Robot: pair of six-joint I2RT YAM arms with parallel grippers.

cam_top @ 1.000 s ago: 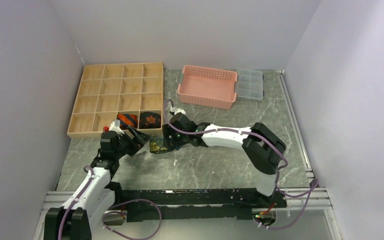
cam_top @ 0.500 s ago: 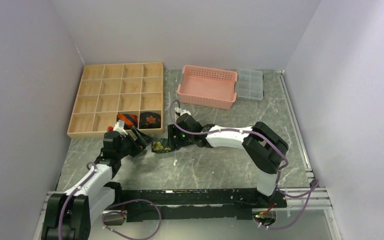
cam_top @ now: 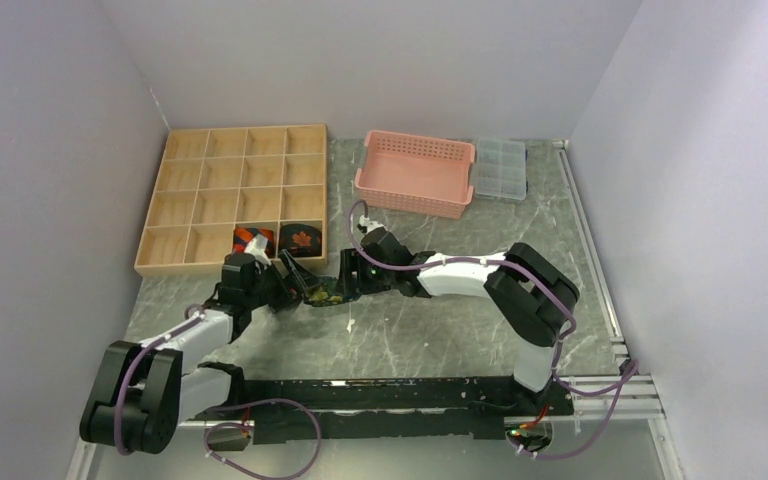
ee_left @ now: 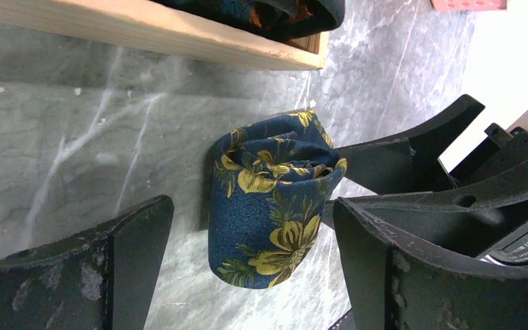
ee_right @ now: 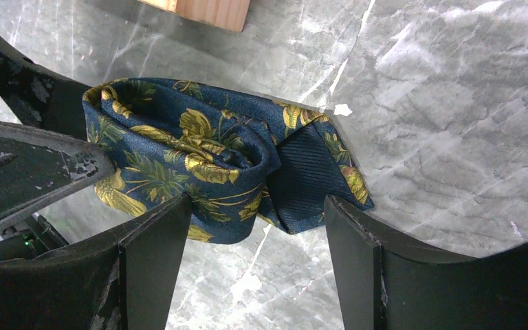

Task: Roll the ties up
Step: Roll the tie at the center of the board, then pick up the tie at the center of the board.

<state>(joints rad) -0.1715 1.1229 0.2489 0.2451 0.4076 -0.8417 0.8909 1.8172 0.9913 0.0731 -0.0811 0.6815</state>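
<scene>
Floral tie (ee_left: 271,199) lies rolled; your left end effector (ee_left: 247,206) has joined the right end effector (ee_right: 256,206), both spread wide, empty, ready to grasp.

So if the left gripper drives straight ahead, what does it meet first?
Left gripper meets the rolled floral tie, sitting between its open fingers; right gripper's fingers lie just beyond, depth unclear.

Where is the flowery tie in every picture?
Top external: the rolled dark blue fabric tie with yellow flowers lies centre-left.
Left wrist: middle.
Right wrist: upper middle.
Shared landmark: corner of the light wooden compartment tray, just beyond it.
</scene>
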